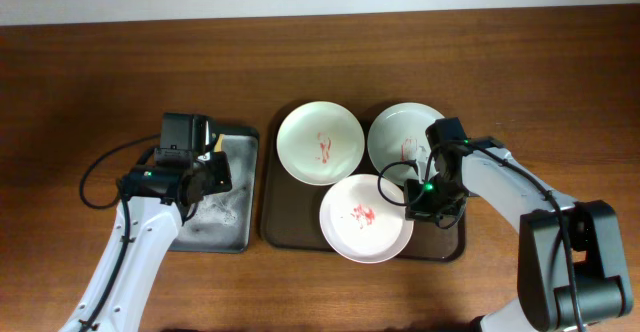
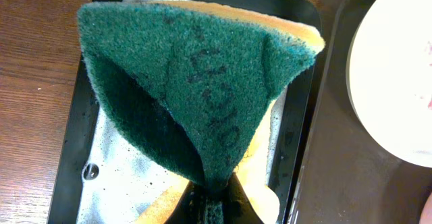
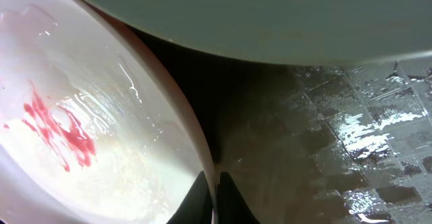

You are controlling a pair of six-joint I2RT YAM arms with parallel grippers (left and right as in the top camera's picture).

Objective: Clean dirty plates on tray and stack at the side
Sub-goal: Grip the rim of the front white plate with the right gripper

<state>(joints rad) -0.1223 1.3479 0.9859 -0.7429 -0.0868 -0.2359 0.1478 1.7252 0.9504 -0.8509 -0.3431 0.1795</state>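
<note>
At the near edge of the brown tray (image 1: 290, 224) sits the pinkish plate (image 1: 365, 217), a red smear in its centre and its near rim reaching the tray's near lip. My right claw (image 1: 428, 202) is at that plate's right rim. Seen from the wrist, its two fingers stand almost together with the thin rim nipped between them, so I have hold of the plate. The plate is not lifted but resting on the tray.

Left of the brown tray, just beside it on the wooden surface (image 1: 100, 72), lies the black tray (image 1: 232, 234) with pale foam (image 2: 128, 177) on its floor. My left claw (image 2: 214, 207) hangs over it, pinched tight on the lower corner of a sponge (image 2: 202, 82). The sponge is folded, its green scouring face toward the wrist camera and yellow showing along the edges.

Farther back, the greenish plate (image 1: 320, 144) fills the brown tray's far-left corner, red streaks at its middle. The white plate (image 1: 400, 134) lies in the far-right corner with a faint red mark, its near right side covered by my right arm.
</note>
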